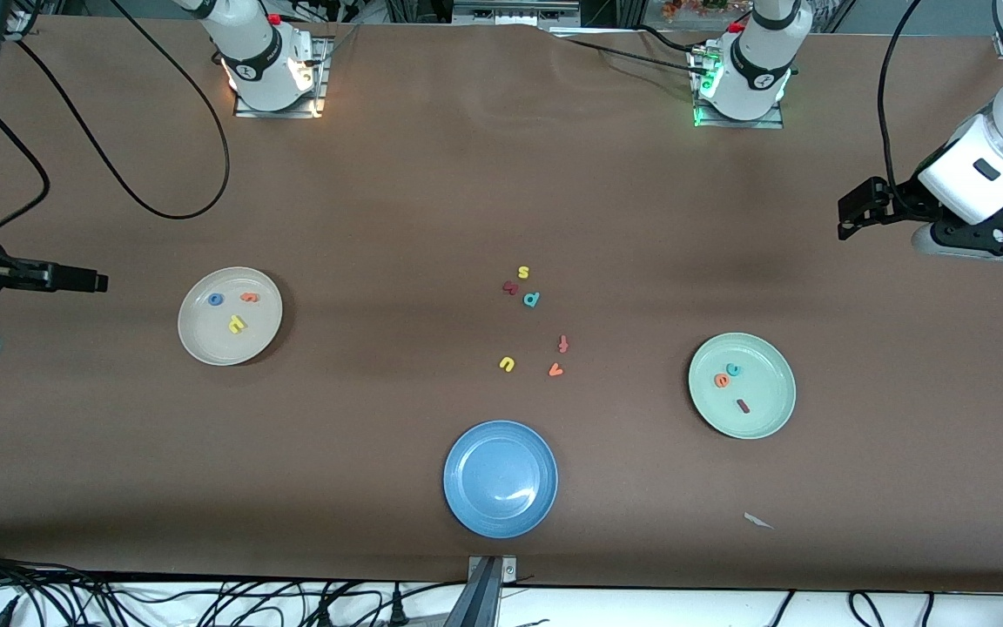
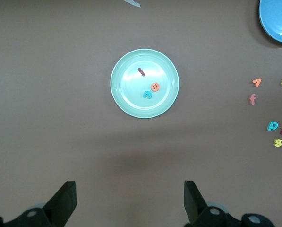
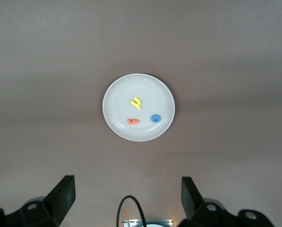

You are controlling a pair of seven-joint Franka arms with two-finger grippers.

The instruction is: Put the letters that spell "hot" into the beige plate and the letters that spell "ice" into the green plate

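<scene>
A brown worktop (image 1: pixel 432 200) is seen from a high camera. The beige plate (image 1: pixel 197 344) lies toward the right arm's end. Three letters lie in it: a blue o (image 1: pixel 215 299) at ten o'clock, an orange t (image 1: pixel 249 297) at one o'clock and a yellow h (image 1: pixel 237 325) near the middle. The green plate (image 1: pixel 771 409) lies toward the left arm's end and holds a teal c (image 1: pixel 733 369), an orange e (image 1: pixel 722 380) and a dark red i (image 1: pixel 743 405). A blue plate (image 1: pixel 467 505) lies nearer the camera, between them. Spare letters (image 1: pixel 533 299) are scattered mid-worktop; one looks like a pink f. The left hand (image 2: pixel 130 201) is held spread and empty, the green plate in its wrist view. The right hand (image 3: pixel 128 196) is likewise spread and empty, the beige plate in its view.
</scene>
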